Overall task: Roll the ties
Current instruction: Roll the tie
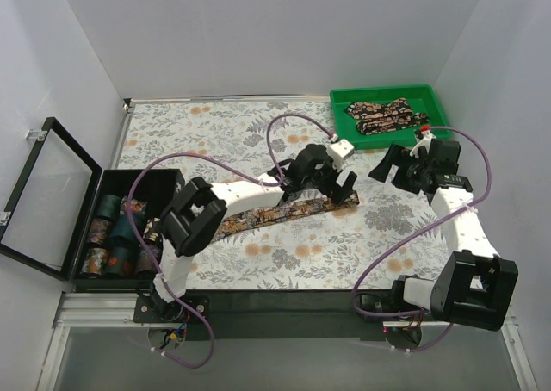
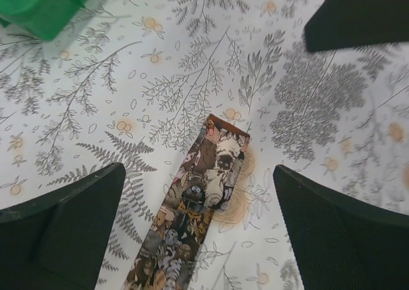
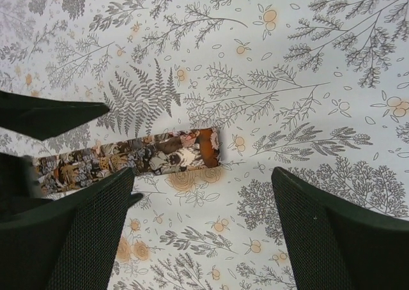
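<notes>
Brown animal-print tie: flat mid-desk
Left gripper: wide open over its right end, gotta pinch square, roll tight
Right gripper: open too, empty

A tie lies flat across the middle of the tablecloth, running left to right, with its right end under my left claw. My right claw hangs to the right of that end, apart from it. Behind it, in the far right corner, sits a tray with more ties in it. At the left edge stands a box, its lid thrown back leftward, with rolled ties inside.
</notes>
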Available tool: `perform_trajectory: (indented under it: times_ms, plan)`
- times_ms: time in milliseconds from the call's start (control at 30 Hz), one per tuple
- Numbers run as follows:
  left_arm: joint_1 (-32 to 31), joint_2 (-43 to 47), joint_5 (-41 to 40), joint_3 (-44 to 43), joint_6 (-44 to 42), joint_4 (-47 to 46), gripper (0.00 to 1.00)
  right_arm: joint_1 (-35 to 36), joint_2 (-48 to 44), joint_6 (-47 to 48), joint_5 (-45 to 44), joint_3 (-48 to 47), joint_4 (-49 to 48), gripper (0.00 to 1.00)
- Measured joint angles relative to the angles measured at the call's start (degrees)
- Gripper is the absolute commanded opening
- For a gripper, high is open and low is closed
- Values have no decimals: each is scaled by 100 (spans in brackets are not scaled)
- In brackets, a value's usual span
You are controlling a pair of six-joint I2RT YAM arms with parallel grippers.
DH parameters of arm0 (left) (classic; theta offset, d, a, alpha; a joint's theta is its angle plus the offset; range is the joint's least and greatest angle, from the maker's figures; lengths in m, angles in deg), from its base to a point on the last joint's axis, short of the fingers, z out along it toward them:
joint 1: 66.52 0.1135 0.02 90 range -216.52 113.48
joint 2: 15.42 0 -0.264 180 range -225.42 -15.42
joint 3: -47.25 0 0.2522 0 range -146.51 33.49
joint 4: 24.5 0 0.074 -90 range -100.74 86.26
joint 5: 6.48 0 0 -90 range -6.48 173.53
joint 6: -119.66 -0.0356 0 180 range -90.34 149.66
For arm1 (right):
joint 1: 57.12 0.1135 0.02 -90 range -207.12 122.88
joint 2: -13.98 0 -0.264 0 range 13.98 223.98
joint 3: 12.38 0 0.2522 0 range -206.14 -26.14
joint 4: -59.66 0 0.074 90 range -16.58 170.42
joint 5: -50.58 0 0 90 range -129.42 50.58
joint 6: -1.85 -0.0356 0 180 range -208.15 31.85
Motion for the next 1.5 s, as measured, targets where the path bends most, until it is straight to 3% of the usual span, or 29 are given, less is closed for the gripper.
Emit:
perform_trajectory:
  times_ms: [100, 233, 267, 367, 600, 1067, 1500]
  plan:
    - [15, 531, -216, 81, 498, 181, 89, -7, 264, 44, 197, -48, -31, 77]
    - [22, 938, -372, 116, 1344, 380, 75, -33, 754, -13, 667, -81, -284, 75]
    - [22, 986, -376, 146, 1576, 422, 64, -33, 861, -33, 758, -79, -356, 75]
    - [22, 973, -330, 243, 2275, 555, 47, -33, 1080, -98, 992, -20, -675, 74]
    - [22, 446, 15, 184, 3163, 807, 19, -33, 1440, -271, 1421, 507, -1462, 71]
    - [42, -114, 94, -212, 3456, 949, 15, -17, 2070, -321, 1805, 811, -2367, 66]
    - [142, -321, 118, -173, 3545, 970, 13, 118, 2527, 114, 2201, 820, -2479, 65]
